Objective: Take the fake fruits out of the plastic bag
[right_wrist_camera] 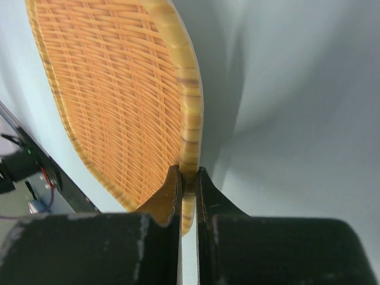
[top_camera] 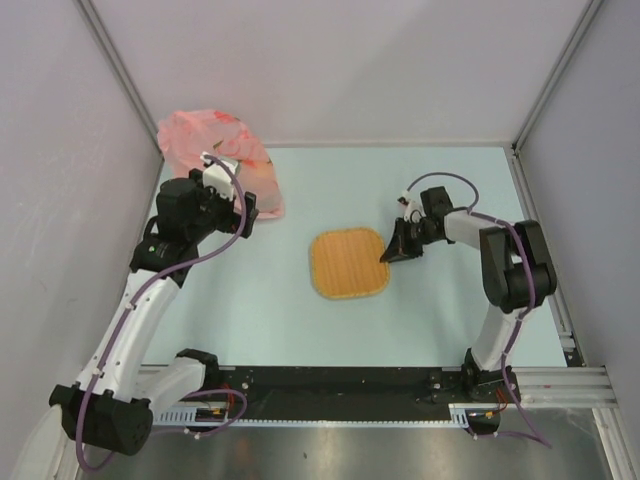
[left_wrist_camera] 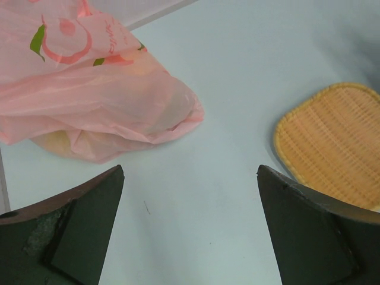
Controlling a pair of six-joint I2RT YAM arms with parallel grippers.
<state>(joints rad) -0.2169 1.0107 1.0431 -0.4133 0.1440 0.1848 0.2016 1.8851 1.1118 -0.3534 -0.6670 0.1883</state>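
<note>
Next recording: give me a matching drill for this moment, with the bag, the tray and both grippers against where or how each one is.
1. pink bag
2. woven tray
3. left gripper
4. right gripper

A. shut on the tray's edge
B. open, nothing between its fingers
C. crumpled at the far left corner
D. near the middle of the table

Pairs: 1-C, 2-D, 3-B, 4-A

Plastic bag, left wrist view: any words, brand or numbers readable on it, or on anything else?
No text can be read.
plastic bag: a red ring, green leaf shapes and a thin red scribble that may be lettering, too blurred to read.
woven tray: no markings.
</note>
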